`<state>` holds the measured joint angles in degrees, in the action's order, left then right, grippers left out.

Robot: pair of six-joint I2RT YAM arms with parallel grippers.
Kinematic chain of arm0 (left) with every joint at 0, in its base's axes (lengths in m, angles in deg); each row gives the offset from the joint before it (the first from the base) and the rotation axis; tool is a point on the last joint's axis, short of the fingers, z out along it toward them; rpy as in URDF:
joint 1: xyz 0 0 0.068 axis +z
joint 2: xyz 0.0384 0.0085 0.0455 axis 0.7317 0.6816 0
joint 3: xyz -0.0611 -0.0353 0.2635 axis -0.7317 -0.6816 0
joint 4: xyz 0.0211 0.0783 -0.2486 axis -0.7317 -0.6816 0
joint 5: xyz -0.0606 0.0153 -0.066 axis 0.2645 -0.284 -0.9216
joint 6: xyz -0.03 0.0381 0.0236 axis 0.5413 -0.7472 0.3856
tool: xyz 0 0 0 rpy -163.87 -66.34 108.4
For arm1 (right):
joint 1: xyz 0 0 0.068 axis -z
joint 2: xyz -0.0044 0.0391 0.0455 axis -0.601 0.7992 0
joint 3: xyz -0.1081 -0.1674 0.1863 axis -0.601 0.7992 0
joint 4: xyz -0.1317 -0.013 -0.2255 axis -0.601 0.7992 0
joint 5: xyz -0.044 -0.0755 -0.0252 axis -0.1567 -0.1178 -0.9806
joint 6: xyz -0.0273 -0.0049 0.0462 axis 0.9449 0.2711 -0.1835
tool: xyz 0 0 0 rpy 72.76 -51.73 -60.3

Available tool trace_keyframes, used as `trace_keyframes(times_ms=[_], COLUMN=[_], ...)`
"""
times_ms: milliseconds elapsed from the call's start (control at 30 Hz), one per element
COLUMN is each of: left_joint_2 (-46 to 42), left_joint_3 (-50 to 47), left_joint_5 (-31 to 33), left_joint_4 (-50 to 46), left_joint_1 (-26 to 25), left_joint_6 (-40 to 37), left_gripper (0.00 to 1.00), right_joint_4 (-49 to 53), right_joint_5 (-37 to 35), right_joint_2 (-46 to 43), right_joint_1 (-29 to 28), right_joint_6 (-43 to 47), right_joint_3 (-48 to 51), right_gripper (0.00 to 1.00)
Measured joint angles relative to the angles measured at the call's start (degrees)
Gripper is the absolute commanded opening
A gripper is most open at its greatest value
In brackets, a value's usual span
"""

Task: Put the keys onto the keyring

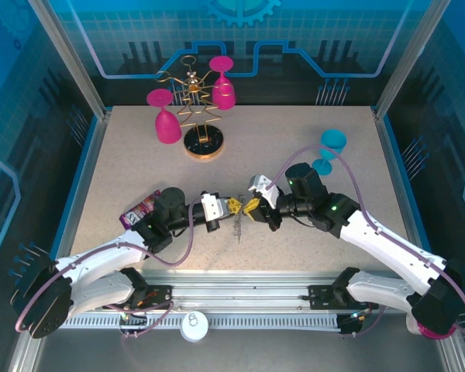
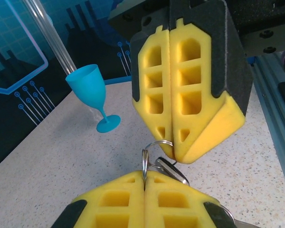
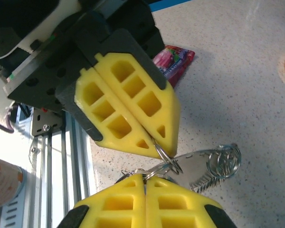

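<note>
My left gripper [image 1: 231,208] and right gripper [image 1: 253,208] meet tip to tip above the table's near middle, both shut. In the left wrist view my left gripper [image 2: 145,176] pinches a small thick split ring [image 2: 145,160] edge-on. A thin grey wire loop, the keyring [image 2: 162,142], threads that ring, and the right fingertips [image 2: 180,149] clamp it. In the right wrist view my right gripper [image 3: 145,176] nips the thin wire keyring [image 3: 133,172], and the left fingers [image 3: 154,135] hold the split ring [image 3: 165,153]. A silver key [image 3: 199,168] with a wire coil [image 3: 224,159] hangs below; the key [image 1: 239,227] dangles between the grippers.
A gold wire rack [image 1: 202,116] with two pink goblets stands at the back. A teal goblet [image 1: 331,143] [image 2: 92,92] stands at the right. A pink snack packet [image 1: 142,208] [image 3: 173,59] lies by the left arm. The metal rail [image 1: 232,298] runs along the near edge.
</note>
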<state>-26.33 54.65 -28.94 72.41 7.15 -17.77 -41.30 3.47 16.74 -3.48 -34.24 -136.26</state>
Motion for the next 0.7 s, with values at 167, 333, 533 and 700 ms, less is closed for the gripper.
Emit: trace_keyframes(times_ms=[167, 333, 533, 700], left_joint_2=[-0.44, -0.61, -0.85, -0.85], left_joint_3=[-0.46, -0.96, -1.38, -1.49], left_joint_5=[0.11, -1.01, -3.28, -4.31], left_joint_4=[0.31, 1.68, 4.44, 5.66], left_joint_1=[0.00, -0.04, -0.04, -0.04], left_joint_6=[0.07, 0.13, 0.37, 0.48], left_gripper=[0.00, 0.00, 0.00, 0.00], right_joint_4=[0.33, 0.42, 0.42, 0.85], right_joint_5=[-1.11, -0.17, 2.82, 4.50], right_joint_2=[-0.90, 0.02, 3.39, 4.92], right_joint_1=[2.21, 2.47, 2.64, 2.91], right_joint_6=[-0.87, -1.44, -2.19, -2.34], right_joint_3=[2.10, 2.19, 2.16, 0.98], right_gripper=[0.00, 0.00, 0.05, 0.22])
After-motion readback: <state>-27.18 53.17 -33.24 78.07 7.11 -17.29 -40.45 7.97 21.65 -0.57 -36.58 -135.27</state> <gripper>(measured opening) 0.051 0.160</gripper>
